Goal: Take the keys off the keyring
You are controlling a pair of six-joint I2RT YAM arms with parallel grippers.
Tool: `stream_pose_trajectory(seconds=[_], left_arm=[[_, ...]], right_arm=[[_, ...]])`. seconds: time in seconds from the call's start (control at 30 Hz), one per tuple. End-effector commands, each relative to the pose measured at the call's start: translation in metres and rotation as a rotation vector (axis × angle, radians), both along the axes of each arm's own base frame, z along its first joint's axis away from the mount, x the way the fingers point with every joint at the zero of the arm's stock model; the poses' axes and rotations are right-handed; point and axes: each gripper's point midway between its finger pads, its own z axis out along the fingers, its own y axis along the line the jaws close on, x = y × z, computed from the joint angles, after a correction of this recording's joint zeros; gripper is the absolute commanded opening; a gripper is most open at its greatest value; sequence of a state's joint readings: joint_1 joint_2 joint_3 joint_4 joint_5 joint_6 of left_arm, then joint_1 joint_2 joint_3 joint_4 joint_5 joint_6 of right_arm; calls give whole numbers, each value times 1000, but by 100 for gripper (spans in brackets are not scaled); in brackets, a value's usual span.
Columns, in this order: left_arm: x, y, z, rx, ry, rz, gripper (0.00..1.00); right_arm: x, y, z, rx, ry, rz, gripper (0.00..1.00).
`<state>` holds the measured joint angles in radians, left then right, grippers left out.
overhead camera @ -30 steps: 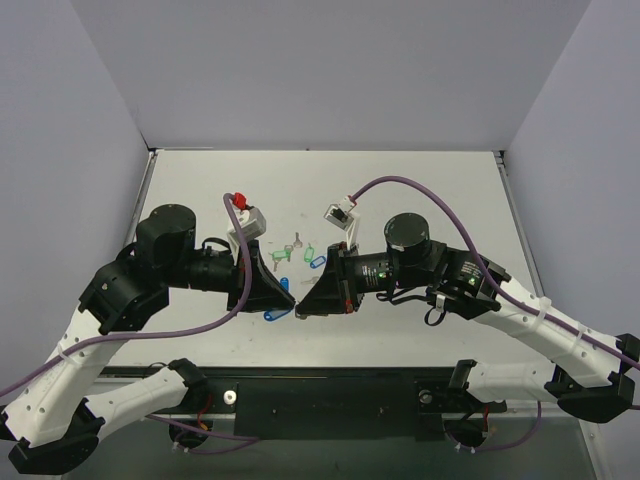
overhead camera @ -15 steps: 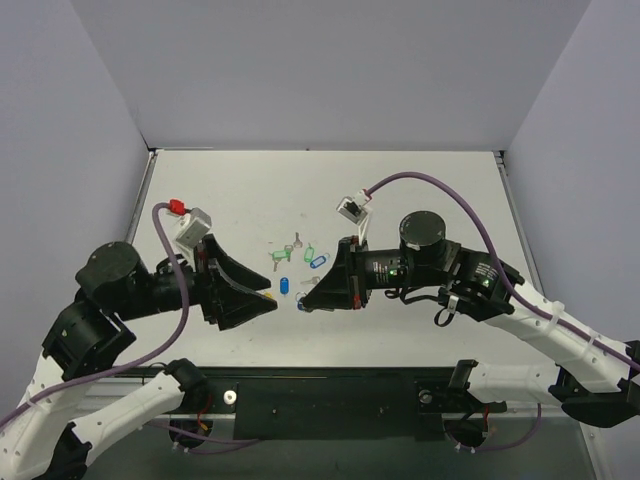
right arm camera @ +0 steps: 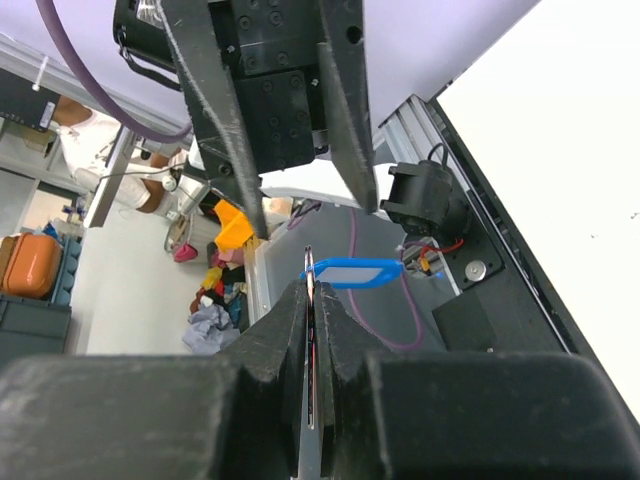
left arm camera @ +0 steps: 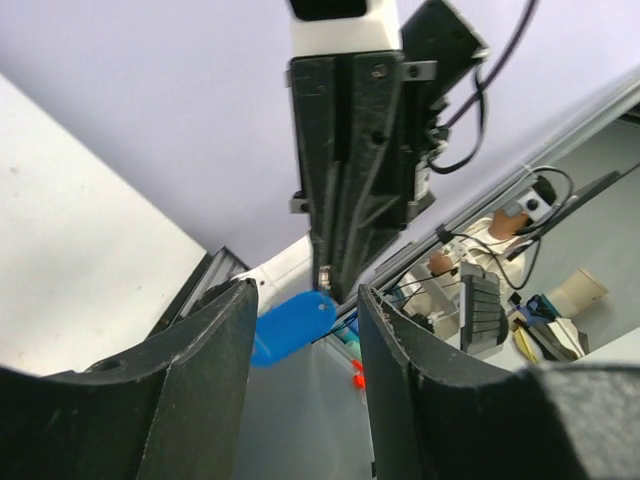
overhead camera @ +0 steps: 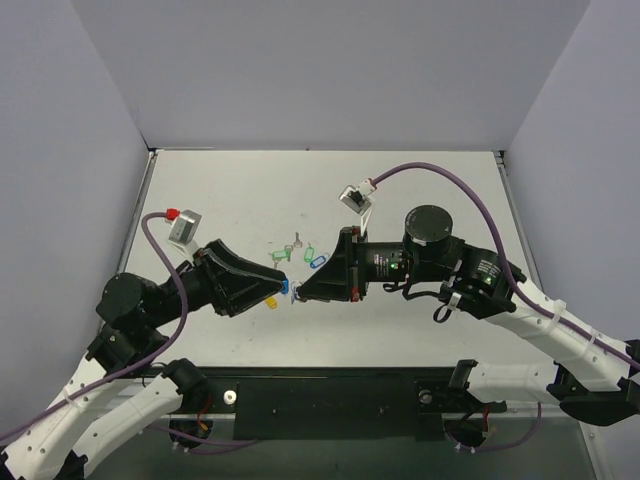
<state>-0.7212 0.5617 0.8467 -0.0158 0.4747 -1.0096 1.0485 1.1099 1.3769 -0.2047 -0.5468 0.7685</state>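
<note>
Nearest the arm bases, over the front part of the tabletop [overhead camera: 420, 190], the two arms reach in toward each other and meet tip to tip just left of the middle. The right tool [right arm camera: 312, 290] is closed tight on a thin strip of metal seen edge-on, which looks to be the key [right arm camera: 311, 262]. Only a short bit of it stands proud of the fingertips. From its end hangs the keyring [right arm camera: 352, 272], its light-blue tag with the white label window lying roughly level in the air, clear of the tabletop. Facing it, the left tool [left arm camera: 303, 300] stands partly open and holds nothing. Its two dark fingers [left arm camera: 200, 380] are spread either side of the tag, which sits just past their tips without clearly touching either one. A yellow tag [overhead camera: 270, 300] lies just beside and below the left tool. Farther back on the tabletop rest two green tags [overhead camera: 281, 257], a darker blue tag [overhead camera: 318, 262] near them, and a small loose key [overhead camera: 296, 240] beyond.
</note>
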Motion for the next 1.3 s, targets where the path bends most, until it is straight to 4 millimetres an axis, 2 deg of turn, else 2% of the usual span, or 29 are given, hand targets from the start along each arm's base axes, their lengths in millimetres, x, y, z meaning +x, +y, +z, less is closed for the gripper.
stream_pose_trajectory(seconds=[0.0,0.4,0.7,0.83,0.87,0.9,1.0,1.13,1.17,1.27], left_arm=[[-15,12,44,-156,-92,-13,53],[-13,9,27,-109,-66,-15,47],[-13,-1,23,-81,-53,-54,40],[-14,-5,24,-82,-56,-71,21],[-14,-5,24,-81,-56,-73,7],[-16,-6,23,-76,-56,-83,0],[-17,-8,22,-48,-72,-81,0],[-18,-9,11,73,-81,-80,0],[-26,-7,14,90,-89,-115,0],[-33,-11,8,167,-130,-179,0]], right_arm=[[4,7,24,93,-28,-7,0],[5,12,26,101,-18,-2,0],[6,16,29,114,-12,6,0],[6,16,28,111,-10,6,0],[6,16,28,111,-10,6,0],[6,17,27,110,-8,7,0],[5,17,26,106,-5,12,0],[2,16,21,82,-7,34,0],[0,15,17,64,0,41,0],[-2,11,15,37,-11,55,0]])
